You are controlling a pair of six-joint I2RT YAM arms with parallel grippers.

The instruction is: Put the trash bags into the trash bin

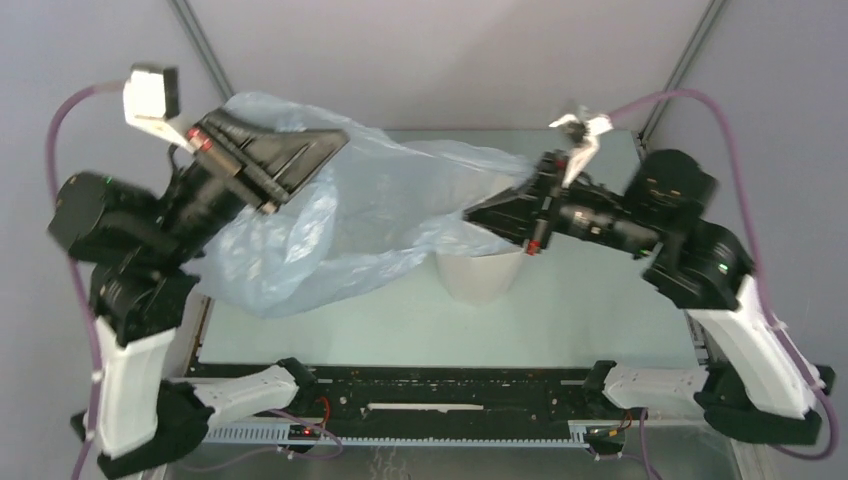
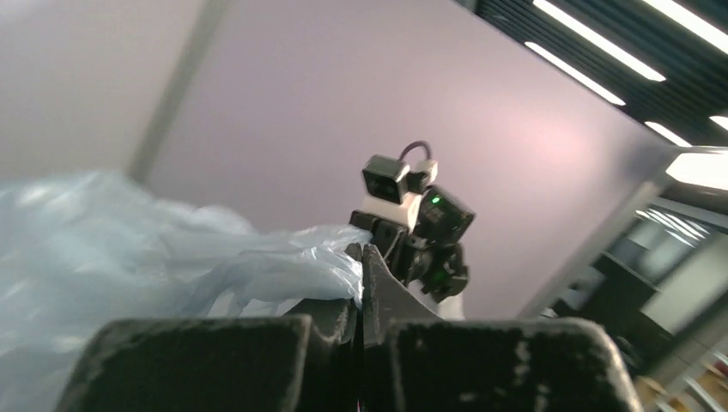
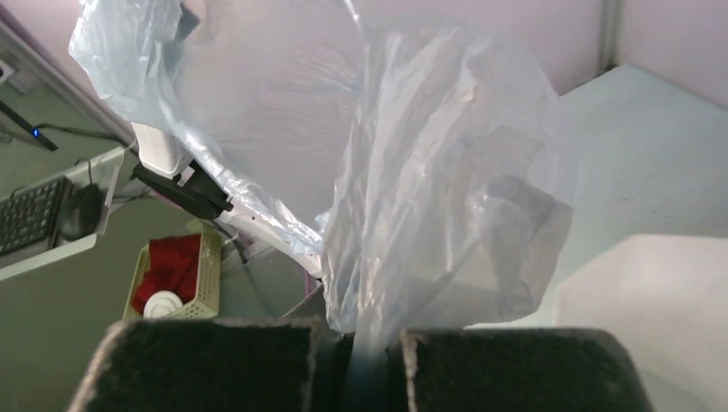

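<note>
The pale-blue bag (image 1: pixel 350 215) hangs stretched in the air between the two arms, above the table (image 1: pixel 600 310). Its wrinkled film sags in a wide fold on the left and hangs in the air above the bin. The white bin (image 1: pixel 480 275) stands upright on the table below the bag's right end, with part of its rim hidden by the film.

The left gripper (image 1: pixel 338 142) is raised at the far left of the table. Its jaws are closed tight on a bunched edge of the bag, which shows in the left wrist view as a gathered point of film between the tips. The right gripper (image 1: pixel 478 212) is just above the bin, and its jaws are also pressed together on a strip of the film, which spreads upward from them in the right wrist view.

In that view, past the table edge, a pale slatted basket (image 3: pixel 206 266) holds something red, and a keyboard (image 3: pixel 30 215) lies on a shelf.
</note>
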